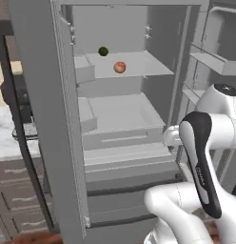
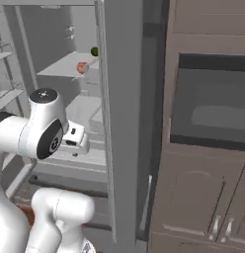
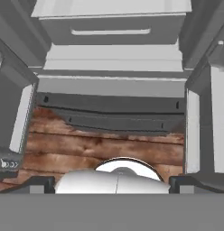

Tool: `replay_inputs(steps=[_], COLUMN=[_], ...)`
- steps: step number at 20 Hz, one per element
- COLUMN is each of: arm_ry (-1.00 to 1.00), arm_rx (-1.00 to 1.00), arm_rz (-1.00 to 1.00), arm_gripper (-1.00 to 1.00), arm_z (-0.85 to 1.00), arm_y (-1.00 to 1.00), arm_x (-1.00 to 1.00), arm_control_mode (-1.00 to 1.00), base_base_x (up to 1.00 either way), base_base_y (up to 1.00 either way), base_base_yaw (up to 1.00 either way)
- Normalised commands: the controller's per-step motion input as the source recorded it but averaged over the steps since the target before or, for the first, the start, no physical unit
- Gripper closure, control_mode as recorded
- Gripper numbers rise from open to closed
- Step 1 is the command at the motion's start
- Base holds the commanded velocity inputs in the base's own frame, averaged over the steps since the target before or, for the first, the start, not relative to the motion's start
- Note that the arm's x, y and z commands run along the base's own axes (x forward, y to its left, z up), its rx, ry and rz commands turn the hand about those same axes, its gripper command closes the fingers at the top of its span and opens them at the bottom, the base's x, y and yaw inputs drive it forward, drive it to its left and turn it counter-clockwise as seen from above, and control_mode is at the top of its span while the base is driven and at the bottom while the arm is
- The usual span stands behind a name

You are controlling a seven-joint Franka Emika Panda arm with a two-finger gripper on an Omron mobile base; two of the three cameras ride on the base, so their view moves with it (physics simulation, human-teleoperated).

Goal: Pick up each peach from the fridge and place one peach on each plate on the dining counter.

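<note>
Nearest the base cameras we see the arm [image 1: 201,157], folded in front of the open fridge [image 1: 115,119]. The gripper [image 3: 112,180] looks down the fridge's lower drawers to the wood floor [image 3: 105,144]; its finger tips sit far apart at the bottom corners of the hand view, holding nothing. Well above the gripper, the upper shelf [image 1: 139,64] carries one peach [image 1: 120,67]. A dark green item [image 1: 103,51] lies behind the peach.

The glossy white rounded arm [image 1: 196,209] has a black curved band with small pale lettering, and a round dark cap on its upper joint [image 2: 44,95].
</note>
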Motion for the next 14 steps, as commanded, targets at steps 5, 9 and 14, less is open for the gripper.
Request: replay_inputs(steps=[5,9,14], arm_ry=[0.00,0.00,0.00], arm_rx=[0.00,0.00,0.00], arm_rz=[0.00,0.00,0.00], arm_gripper=[-1.00,-1.00,-1.00], arm_z=[0.00,0.00,0.00], arm_y=[0.00,0.00,0.00], arm_x=[0.00,0.00,0.00], arm_control_mode=[1.00,1.00,1.00], base_base_x=[0.54,0.09,0.08], base_base_y=[0.07,0.16,0.73], base_base_yaw=[-0.50,-0.01,0.07])
